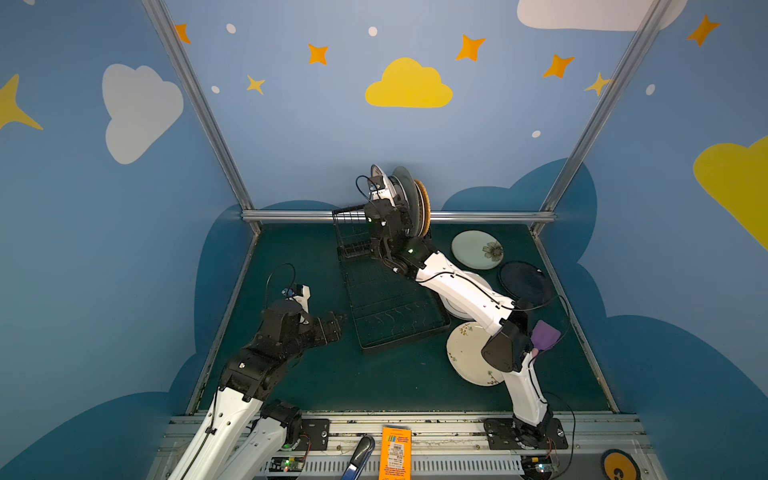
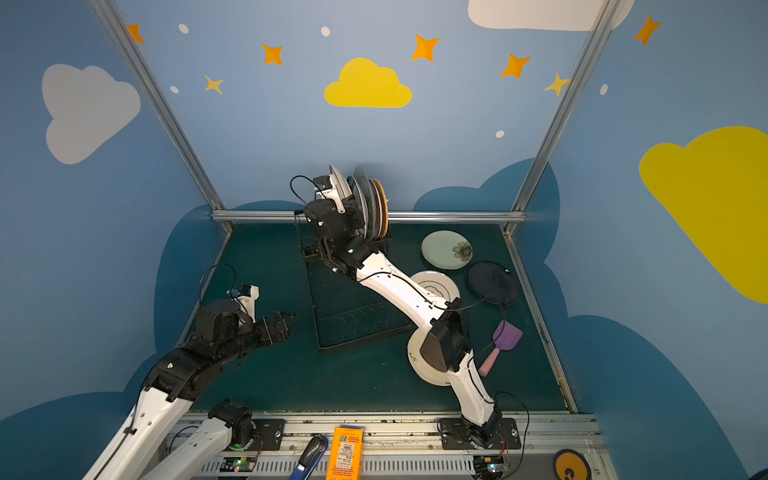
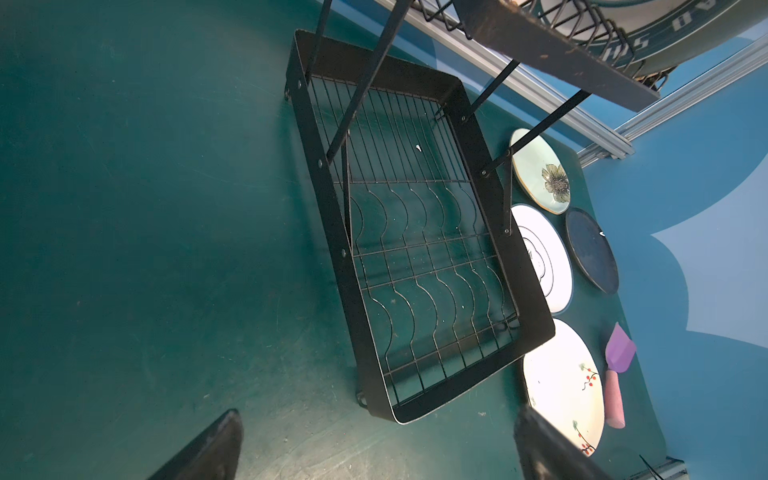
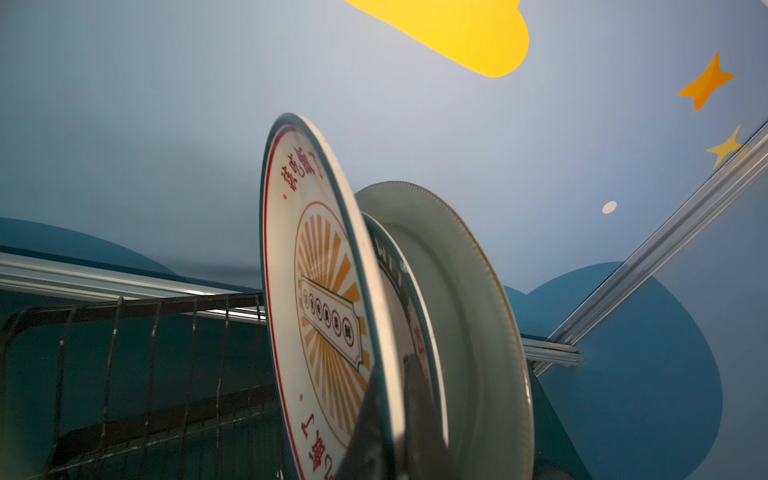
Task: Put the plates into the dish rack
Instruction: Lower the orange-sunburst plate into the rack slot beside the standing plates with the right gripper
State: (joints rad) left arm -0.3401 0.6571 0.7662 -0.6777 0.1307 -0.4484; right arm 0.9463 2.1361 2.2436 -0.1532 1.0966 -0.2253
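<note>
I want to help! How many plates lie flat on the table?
4, all right of the dish rack: green flowered plate farthest back, navy plate, white plate partly under the right arm, cream plate nearest. None looks hidden.

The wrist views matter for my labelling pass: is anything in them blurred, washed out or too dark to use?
Right wrist view: the sunburst plate is sharp, but the right end effector gripping its rim is a dark, out-of-focus blur, and the dish rack sits in shadow. Left wrist view: the berry-patterned plate is washed out by glare; the rack's wires are crisp.
</note>
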